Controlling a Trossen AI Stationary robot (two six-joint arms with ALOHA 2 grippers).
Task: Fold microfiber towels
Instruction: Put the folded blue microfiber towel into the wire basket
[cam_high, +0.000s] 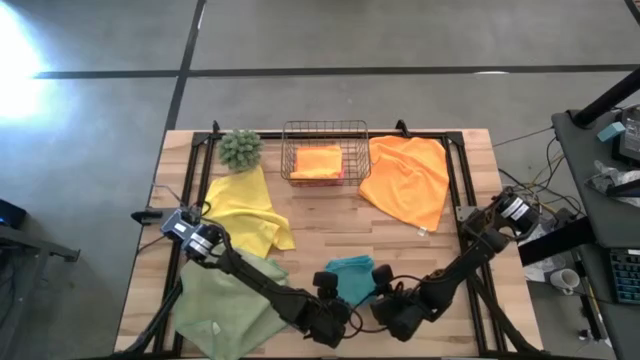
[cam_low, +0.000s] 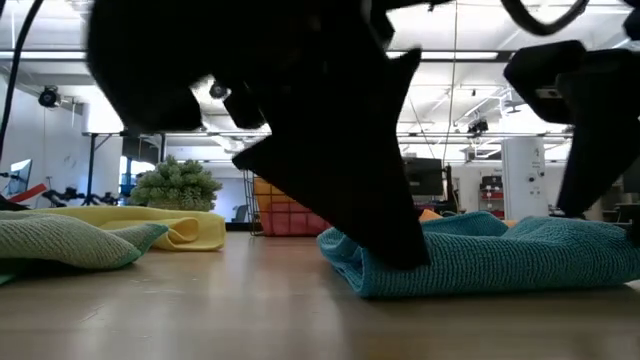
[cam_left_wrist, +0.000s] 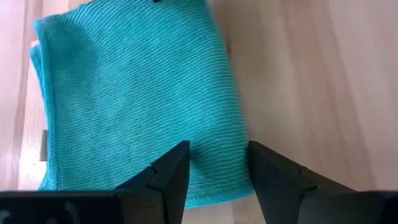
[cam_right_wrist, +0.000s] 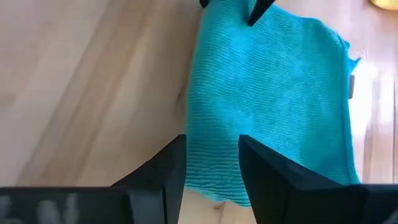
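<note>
Teal towel (cam_high: 350, 277) lies folded near the table's (cam_high: 400, 250) near edge, between both claws. Left claw (cam_left_wrist: 217, 168) and right claw (cam_right_wrist: 212, 160) stand open over its edges, holding nothing. If one closes first, the fold may slide and open.

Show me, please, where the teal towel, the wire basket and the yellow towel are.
teal towel (cam_high: 350, 272), high view, its folded middle.
wire basket (cam_high: 325, 125), high view, its far rim.
yellow towel (cam_high: 245, 207), high view, its open middle.
</note>
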